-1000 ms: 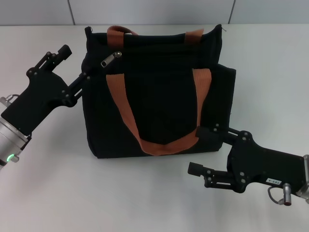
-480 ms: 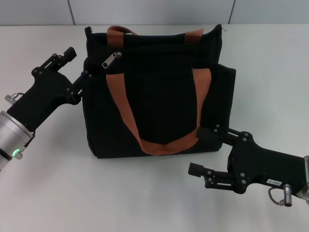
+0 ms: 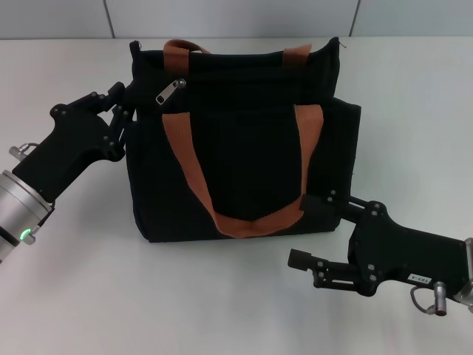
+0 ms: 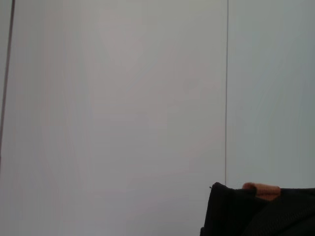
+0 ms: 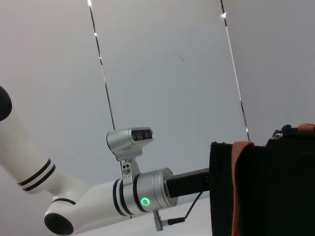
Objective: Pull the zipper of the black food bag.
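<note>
- Right now the left pincer (image 3: 124,103) presses the black food bag (image 3: 244,140) at its upper left corner; can't tell its fingers.
- Right pincer (image 3: 307,231), fingers apart, braces the lower corner on the tabletop (image 3: 414,96).
- Soft fabric will sag; pinch the small stiff zipper (image 3: 168,92).

White tabletop (image 3: 222,296), matte, evenly lit. Grey panelled wall (image 3: 236,16) behind, thin vertical seams (image 5: 103,73).
</note>
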`<state>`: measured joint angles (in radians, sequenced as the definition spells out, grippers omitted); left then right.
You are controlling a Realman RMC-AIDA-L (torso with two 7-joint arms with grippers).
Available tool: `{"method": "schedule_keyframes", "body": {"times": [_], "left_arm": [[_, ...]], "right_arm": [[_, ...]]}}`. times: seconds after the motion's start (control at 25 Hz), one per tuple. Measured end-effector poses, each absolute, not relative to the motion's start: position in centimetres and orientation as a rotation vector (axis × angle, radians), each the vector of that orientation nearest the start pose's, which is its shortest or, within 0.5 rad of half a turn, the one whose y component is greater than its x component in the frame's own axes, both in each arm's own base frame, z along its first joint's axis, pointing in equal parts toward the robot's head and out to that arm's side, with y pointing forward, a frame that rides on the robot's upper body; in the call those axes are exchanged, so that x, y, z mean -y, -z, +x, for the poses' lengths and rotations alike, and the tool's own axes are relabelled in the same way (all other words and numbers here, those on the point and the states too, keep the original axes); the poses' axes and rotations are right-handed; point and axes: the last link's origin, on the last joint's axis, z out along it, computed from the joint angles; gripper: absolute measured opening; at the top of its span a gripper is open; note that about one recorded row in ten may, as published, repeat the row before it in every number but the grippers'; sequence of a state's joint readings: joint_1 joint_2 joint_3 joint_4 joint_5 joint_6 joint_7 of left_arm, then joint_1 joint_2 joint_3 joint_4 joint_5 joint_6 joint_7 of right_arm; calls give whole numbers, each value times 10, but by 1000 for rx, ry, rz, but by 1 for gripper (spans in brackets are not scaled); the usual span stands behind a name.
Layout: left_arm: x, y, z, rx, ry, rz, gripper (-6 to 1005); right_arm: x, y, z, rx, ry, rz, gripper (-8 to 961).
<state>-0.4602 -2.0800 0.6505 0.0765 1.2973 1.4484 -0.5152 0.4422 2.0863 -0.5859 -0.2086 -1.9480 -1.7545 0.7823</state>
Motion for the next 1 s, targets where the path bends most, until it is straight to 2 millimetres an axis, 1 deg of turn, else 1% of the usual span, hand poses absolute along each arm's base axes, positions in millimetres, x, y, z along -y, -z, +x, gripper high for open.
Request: {"method": "schedule_keyframes", "body": {"times": [0.04,0.16,0.48,0.68,0.8,0.96,1.0], "left_arm": [[-306,27,-295,407,971,-2036,296],[-305,27,-294,404,974,-2037,135],[-304,24,-295,408,999,-2001,83],[-307,23,-295,418,991,-2023,45],[-310,23,-290,446,1033,-2037,23],[-318,24,-276,566,1131,-2148,14],[-318,24,-276,566,1131,-2148,13]], "right_arm": [[-242,52,270,-366,-1160,-2680,827],[-242,52,269,-364,-1160,-2680,827],[-243,52,269,-363,-1161,-2677,827],[-242,51,271,-363,-1160,-2664,827],[-242,51,270,-363,-1161,-2664,826],[-242,49,269,-363,-1182,-2652,826],[-242,49,269,-363,-1182,-2652,826]]}}
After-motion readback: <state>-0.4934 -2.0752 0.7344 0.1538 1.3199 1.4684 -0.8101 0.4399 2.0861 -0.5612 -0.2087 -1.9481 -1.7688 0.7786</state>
